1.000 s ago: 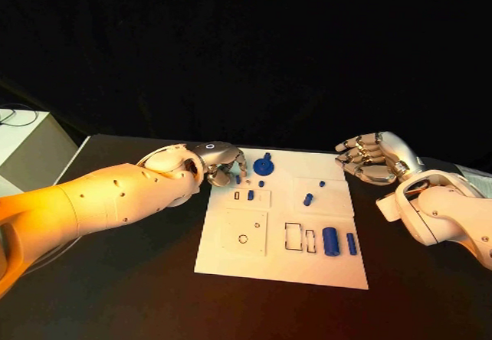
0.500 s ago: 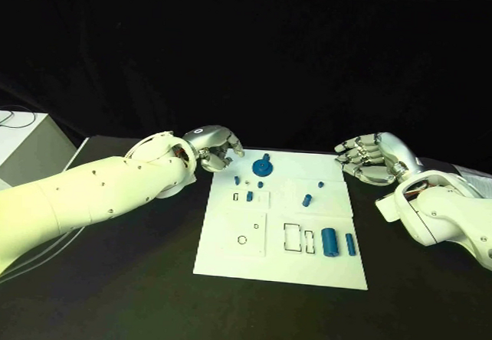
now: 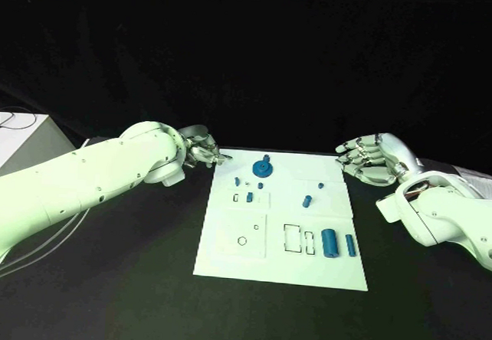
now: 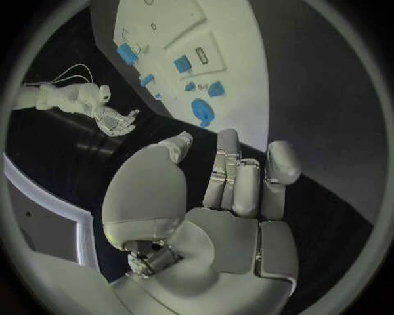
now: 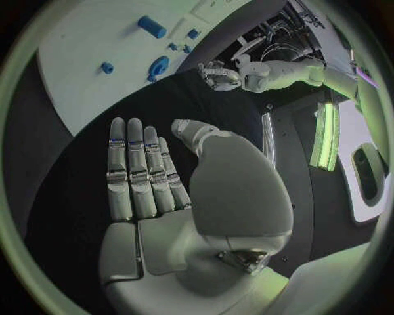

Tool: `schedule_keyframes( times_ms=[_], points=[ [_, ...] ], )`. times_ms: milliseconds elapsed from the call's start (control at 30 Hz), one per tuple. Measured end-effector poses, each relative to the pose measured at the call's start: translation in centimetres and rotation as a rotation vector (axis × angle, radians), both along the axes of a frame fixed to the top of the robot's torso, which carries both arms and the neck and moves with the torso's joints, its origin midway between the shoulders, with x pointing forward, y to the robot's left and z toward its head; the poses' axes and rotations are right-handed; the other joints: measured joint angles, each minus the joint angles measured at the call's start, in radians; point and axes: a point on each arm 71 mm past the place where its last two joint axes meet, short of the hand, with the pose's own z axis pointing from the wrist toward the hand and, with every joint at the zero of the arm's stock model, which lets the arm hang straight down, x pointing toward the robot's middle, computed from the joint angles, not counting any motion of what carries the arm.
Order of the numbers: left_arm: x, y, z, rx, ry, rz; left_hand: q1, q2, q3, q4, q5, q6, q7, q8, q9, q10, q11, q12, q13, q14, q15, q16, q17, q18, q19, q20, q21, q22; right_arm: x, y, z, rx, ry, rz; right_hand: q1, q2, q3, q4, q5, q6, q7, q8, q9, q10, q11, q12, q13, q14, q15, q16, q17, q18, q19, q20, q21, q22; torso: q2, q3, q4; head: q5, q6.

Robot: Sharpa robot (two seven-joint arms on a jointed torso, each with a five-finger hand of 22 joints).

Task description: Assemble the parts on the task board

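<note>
A white box [image 3: 9, 146] sits at the table's far left edge, with cables [image 3: 0, 115] on it. The left arm [image 3: 80, 180] reaches across the black table [image 3: 140, 287]. The left hand [image 3: 203, 151] hovers just beside the board's far left corner, off the board; its fingers [image 4: 234, 174] are curled in toward the thumb and hold nothing.

The board [image 3: 288, 218] lies flat at the table's centre. A round disc part [image 3: 264, 169] stands near its far edge. Small pegs [image 3: 245, 188] lie below it, and another small part [image 3: 307, 198] lies to their right. A large cylinder [image 3: 330, 242] and a thinner one [image 3: 352, 245] lie near the board's right edge, beside rectangular slots [image 3: 300, 238]. Nothing covers the parts.

The right hand [image 3: 371, 157] hovers off the board's far right corner, apart from it. Its fingers [image 5: 135, 167] are straight, side by side, and empty.
</note>
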Motion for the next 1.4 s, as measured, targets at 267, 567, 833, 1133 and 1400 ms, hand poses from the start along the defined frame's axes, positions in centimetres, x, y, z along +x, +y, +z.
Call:
schedule_keyframes(
  times_ms=[267,567,833,1133,1400],
  points=[
    [0.8,-0.4,-0.2,0.057,0.185,0.028,0.049,0.072,0.033,0.001,0.000,-0.038,-0.004,0.048,0.127,0.109,-0.005,0.153,0.281,0.039,-0.007,0.007,0.071,-0.046,0.148,-0.017,0.121,0.086,0.1,0.0,0.0,-0.001,0.000,-0.001,0.000,0.000,-0.003,-0.003,0.004,0.000,0.000,0.000,0.000,0.000,0.000,0.000,0.000,0.000,0.000,0.000,0.000,0.000,0.000,0.000,0.000,-0.001,0.000,0.0006,-0.0013,0.000,-0.001],
    [1.9,-2.5,1.7,0.134,0.241,-0.012,0.020,0.044,0.040,0.000,0.000,-0.046,-0.005,0.071,0.198,0.128,-0.011,0.197,0.383,0.039,-0.007,0.007,0.071,-0.046,0.156,-0.018,0.130,0.086,0.3,0.3,0.1,0.000,-0.006,0.000,0.000,0.000,-0.003,-0.003,0.004,0.000,0.000,-0.004,0.000,0.000,0.000,-0.002,-0.001,0.000,0.000,0.000,-0.003,0.000,-0.004,0.004,0.000,-0.005,0.002,0.0012,-0.0017,0.003,-0.007],
    [2.3,-3.4,1.7,0.188,0.282,-0.029,-0.042,0.041,0.027,0.003,0.000,-0.049,-0.001,0.080,0.235,0.120,-0.003,0.197,0.383,0.039,-0.007,0.007,0.071,-0.046,0.156,-0.018,0.130,0.086,0.4,0.4,0.3,0.002,-0.014,-0.003,0.000,0.000,-0.006,-0.005,0.004,-0.002,0.005,-0.010,-0.002,-0.013,0.013,-0.009,-0.002,-0.013,0.013,-0.015,-0.012,0.000,-0.016,0.009,0.000,-0.022,0.002,0.0009,0.0006,0.004,-0.011],
    [2.6,-5.1,0.7,0.246,0.345,-0.064,-0.089,0.056,0.015,0.004,0.000,-0.053,-0.005,0.095,0.277,0.109,-0.007,0.192,0.384,0.039,-0.007,0.007,0.071,-0.046,0.152,-0.014,0.123,0.085,0.4,0.4,0.5,0.007,-0.024,-0.018,-0.005,-0.005,-0.012,-0.004,0.008,-0.003,0.011,-0.016,-0.004,-0.021,0.022,-0.015,-0.002,-0.033,0.021,-0.021,-0.025,0.000,-0.034,0.016,0.000,-0.046,0.001,-0.0005,0.0012,0.009,-0.010],
    [2.9,-6.0,0.4,0.281,0.380,-0.076,-0.094,0.061,0.012,0.003,0.000,-0.072,0.001,0.100,0.299,0.080,0.000,0.176,0.360,0.039,-0.007,0.007,0.071,-0.046,0.134,-0.014,0.108,0.085,0.5,0.7,0.6,0.014,-0.027,-0.024,-0.005,-0.005,-0.022,0.000,0.008,-0.007,0.015,-0.021,-0.006,-0.029,0.021,-0.015,-0.002,-0.038,0.026,-0.021,-0.032,0.000,-0.041,0.023,0.000,-0.056,0.002,0.0000,-0.0013,0.014,-0.007]
  ],
)
